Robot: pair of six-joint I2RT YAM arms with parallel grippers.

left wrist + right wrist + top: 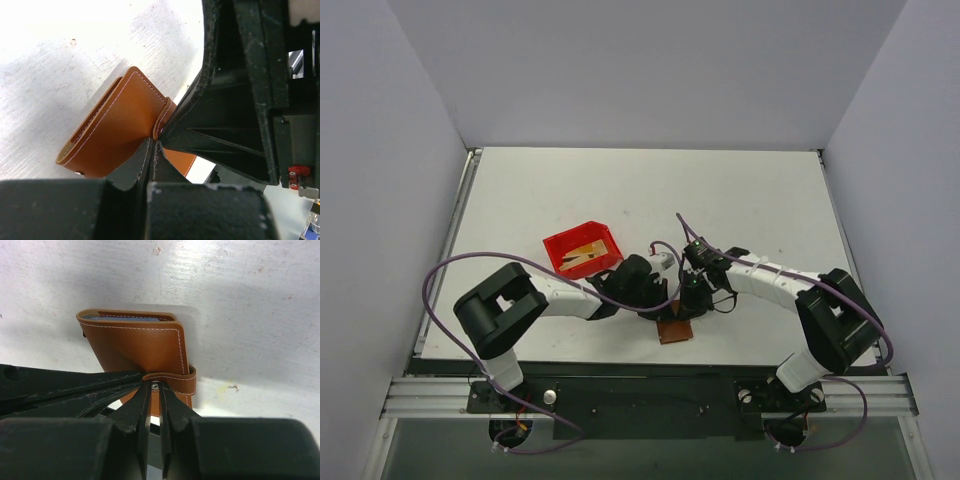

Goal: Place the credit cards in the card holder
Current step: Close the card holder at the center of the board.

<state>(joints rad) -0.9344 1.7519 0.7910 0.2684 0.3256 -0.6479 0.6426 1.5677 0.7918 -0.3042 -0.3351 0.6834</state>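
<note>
here, the card holder [675,330] is found closed on the table [750,200], near its front edge and between the 2 arms, with both grippers brought to the same spot on it. the right gripper [155,388] is seen with its fingers nearly together, clamped on the snap tab [172,376], whose metal stud shows in the narrow slit between the tips. the left gripper [152,146] is pressed fully together, its tips laid against the tab's edge from the opposite side. whether any leather is caught between them cannot be told.

in the right wrist view, the holder's body is seen to extend straight away from the fingertips. the tab is wrapped over the near right corner, and a sliver of light blue lining is exposed along the far edge. the step in hand is judged to be the undoing of the snap, so the tab would have to be peeled away from the body while the body is held steady by the other arm. neither arm is nearer, since both are at the tab.

the credit cards [585,252] are seen lying in the red bin [568,233], well apart to the left and farther back, on the left arm's side. the left arm is therefore judged better placed for fetching them once the holder is opened.
</note>
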